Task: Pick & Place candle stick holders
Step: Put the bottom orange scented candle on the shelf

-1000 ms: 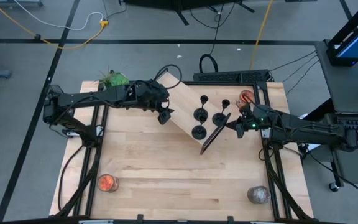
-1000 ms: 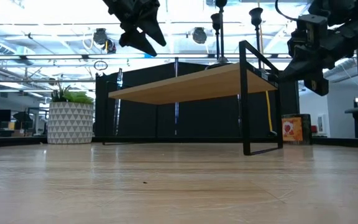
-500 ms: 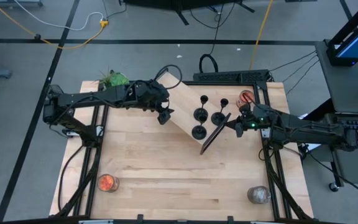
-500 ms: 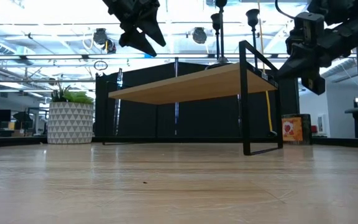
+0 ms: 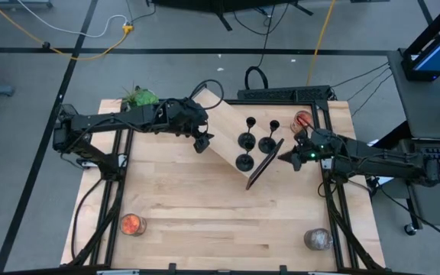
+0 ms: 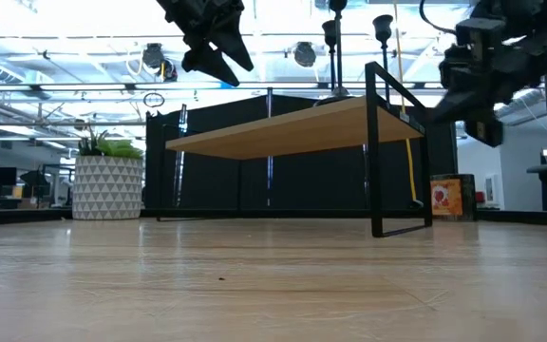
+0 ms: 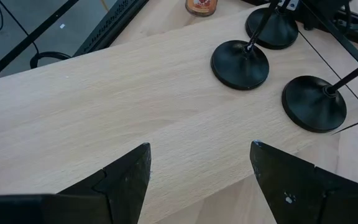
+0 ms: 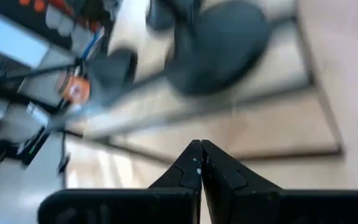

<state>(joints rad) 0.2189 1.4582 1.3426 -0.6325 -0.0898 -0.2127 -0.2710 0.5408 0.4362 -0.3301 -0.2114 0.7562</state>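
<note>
Three black candle stick holders (image 5: 247, 140) (image 5: 269, 143) (image 5: 244, 162) stand upright on their disc bases at the right end of a small wooden shelf (image 5: 220, 130) with a black frame. In the left wrist view their bases (image 7: 240, 64) (image 7: 272, 28) (image 7: 314, 102) lie beyond my fingers. My left gripper (image 7: 201, 146) hovers open above the shelf's left part, touching nothing. My right gripper (image 5: 285, 158) is shut and empty, in the air just beyond the shelf's right end; one holder's base (image 8: 219, 46) shows blurred ahead of it.
A potted plant (image 5: 140, 97) stands at the far left corner. Jars stand at the near left (image 5: 131, 224), near right (image 5: 318, 239) and far right (image 5: 303, 119). The shelf's black leg frame (image 6: 378, 152) rises from the table. Bare tabletop (image 5: 205, 206) lies toward the near edge.
</note>
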